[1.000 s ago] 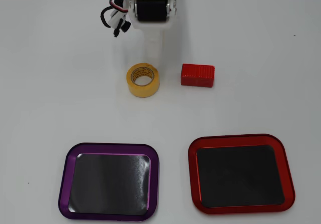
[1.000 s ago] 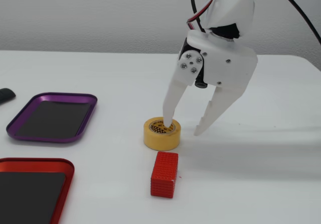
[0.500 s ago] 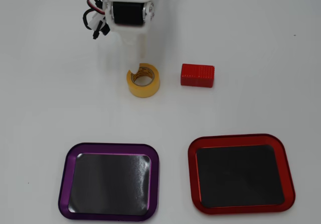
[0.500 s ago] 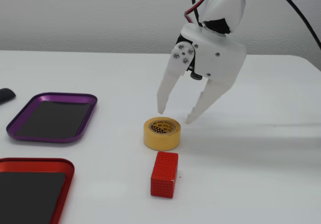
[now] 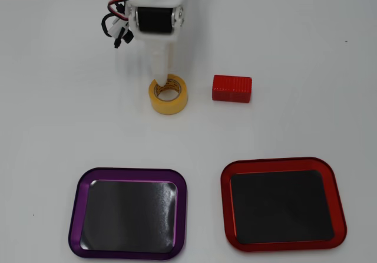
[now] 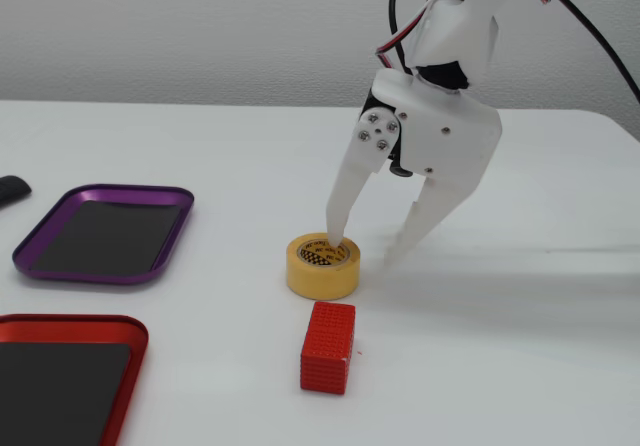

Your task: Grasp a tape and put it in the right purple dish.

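The yellow tape roll (image 5: pixel 169 102) lies flat on the white table, with its brownish core facing up; it also shows in the fixed view (image 6: pixel 320 278). My white gripper (image 6: pixel 362 249) is open and straddles the roll's wall: one fingertip (image 6: pixel 335 238) sits inside the core and the other (image 6: pixel 392 256) stands outside the roll, near the table. In the overhead view the gripper (image 5: pixel 162 71) reaches down from the top edge. The purple dish (image 5: pixel 79 210) is empty at the lower left of the overhead view and at the left of the fixed view (image 6: pixel 100 272).
A red ribbed block (image 5: pixel 232 88) lies just beside the tape, a short gap apart, and also shows in the fixed view (image 6: pixel 328 347). An empty red-rimmed dish (image 5: pixel 225 204) sits next to the purple one. A dark object (image 6: pixel 10 190) pokes in at the fixed view's left edge.
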Controlling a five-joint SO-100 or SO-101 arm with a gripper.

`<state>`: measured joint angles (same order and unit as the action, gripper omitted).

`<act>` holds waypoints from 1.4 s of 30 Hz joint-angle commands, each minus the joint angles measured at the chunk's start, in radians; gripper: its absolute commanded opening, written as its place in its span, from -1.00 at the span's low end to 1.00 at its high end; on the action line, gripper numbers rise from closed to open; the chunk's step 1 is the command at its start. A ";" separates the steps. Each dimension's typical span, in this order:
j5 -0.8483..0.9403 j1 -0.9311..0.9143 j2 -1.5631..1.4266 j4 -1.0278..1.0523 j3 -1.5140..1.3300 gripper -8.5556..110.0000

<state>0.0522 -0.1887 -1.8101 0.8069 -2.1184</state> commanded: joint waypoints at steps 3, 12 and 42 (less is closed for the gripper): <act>0.008 0.008 -0.003 -0.037 -0.029 -0.64; 0.025 0.008 -0.003 -0.167 -0.138 -0.64; 0.198 0.037 0.147 -0.534 0.299 -0.87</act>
<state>0.2040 -0.1580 -1.7334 0.3145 -1.9267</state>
